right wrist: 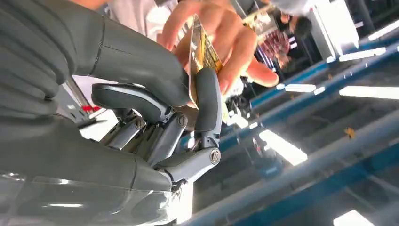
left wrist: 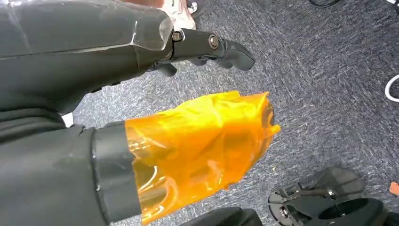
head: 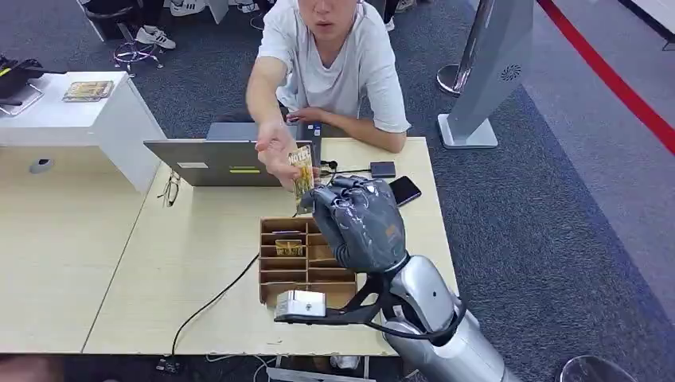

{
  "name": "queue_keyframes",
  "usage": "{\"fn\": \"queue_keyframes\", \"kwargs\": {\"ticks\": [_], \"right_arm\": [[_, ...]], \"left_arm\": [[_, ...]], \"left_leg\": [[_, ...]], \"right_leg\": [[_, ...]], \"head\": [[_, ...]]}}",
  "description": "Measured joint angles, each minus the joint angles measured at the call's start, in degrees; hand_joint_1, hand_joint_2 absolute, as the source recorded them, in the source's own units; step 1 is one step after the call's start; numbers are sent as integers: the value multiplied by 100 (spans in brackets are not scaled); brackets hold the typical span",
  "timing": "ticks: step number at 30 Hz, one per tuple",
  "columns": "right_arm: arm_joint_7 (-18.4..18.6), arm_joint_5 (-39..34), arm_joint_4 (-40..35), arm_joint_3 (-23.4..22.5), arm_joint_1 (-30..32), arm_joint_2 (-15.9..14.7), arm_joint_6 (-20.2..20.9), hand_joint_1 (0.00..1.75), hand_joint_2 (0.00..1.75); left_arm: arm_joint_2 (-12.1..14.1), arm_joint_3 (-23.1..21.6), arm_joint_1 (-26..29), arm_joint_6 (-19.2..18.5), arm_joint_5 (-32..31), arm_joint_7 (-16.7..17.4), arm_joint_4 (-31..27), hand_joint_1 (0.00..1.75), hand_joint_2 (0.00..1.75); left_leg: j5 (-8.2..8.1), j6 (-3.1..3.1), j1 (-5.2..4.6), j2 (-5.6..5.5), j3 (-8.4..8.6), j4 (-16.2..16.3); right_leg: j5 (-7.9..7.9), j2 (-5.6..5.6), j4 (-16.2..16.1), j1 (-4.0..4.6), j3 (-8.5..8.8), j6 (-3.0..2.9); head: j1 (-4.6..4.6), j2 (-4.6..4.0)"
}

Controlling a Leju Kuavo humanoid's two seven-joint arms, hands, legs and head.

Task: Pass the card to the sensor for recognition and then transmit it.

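The right hand (head: 360, 224) is raised over the far middle of the desk (head: 199, 263), with the card (head: 302, 171) pinched between its thumb and a finger (right wrist: 207, 101). The person's hand (head: 277, 150) grips the same card from the far side, so both hold it at once.

The left hand (left wrist: 141, 42) hangs over grey carpet and holds nothing. Its dark fingers (left wrist: 221, 47) are apart and its thumb is wrapped in orange film.

Risks:
- If the right hand lets go before the person's grip is firm, the card likely drops onto the divider box (head: 306, 263) or the desk.
- If it holds on too long while the person pulls, the thin card could bend or slide out crooked.
- The pinch looks to sit on a narrow strip of the card, so it may twist.

Materials:
- The card is thin, flat and glossy, with a gold print.
- The right hand has smooth grey hard-plastic shells and darker fingers.
- The box is brown cardboard with slotted compartments, and a few cards stand in them.
- The desk is pale wood laminate.
- The laptop (head: 219, 159) has a grey matte lid.
- The phone (head: 404, 191) is black and shiny.
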Motion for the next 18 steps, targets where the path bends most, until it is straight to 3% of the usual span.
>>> {"fn": "queue_keyframes", "kwargs": {"ticks": [18], "right_arm": [[146, -179, 321, 199, -212, -2, 398, 175, 175]], "left_arm": [[2, -101, -1, -68, -109, 59, 0, 0, 0]], "left_leg": [[0, 0, -1, 0, 0, 0]], "right_leg": [[0, 0, 0, 0, 0, 0]], "head": [[0, 0]]}}
